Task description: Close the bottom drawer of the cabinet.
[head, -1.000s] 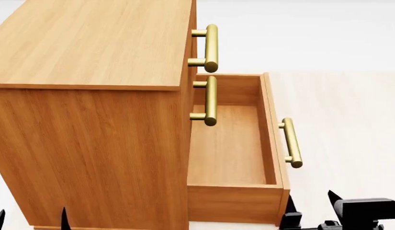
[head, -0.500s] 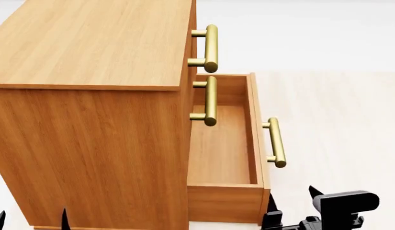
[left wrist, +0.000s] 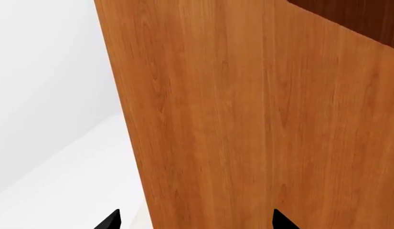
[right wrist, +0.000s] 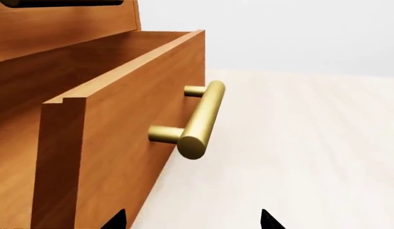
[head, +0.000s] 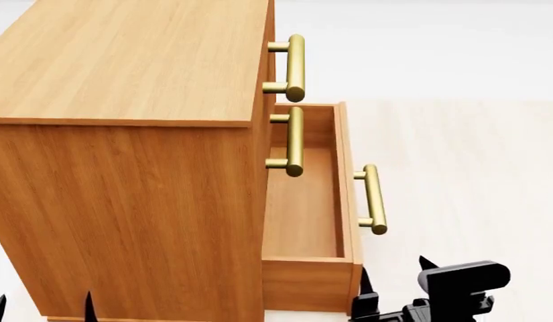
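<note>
Bottom drawer [head: 305, 201] partly out of the cabinet [head: 124, 134]. Right gripper [head: 390, 285] spread beside its front, touching it and pushing it in. Left gripper [left wrist: 193, 220] likewise spread.

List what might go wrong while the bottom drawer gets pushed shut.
1. The orange-brown wooden bottom drawer juts out of the tall wood-grain cabinet. The right hand sits low at the front's near corner, so an off-centre push may skew and jam it.
2. That hand may snag the drawer's brass bar handle.
3. The left hand hovers close to the cabinet's side and could scrape it.
</note>
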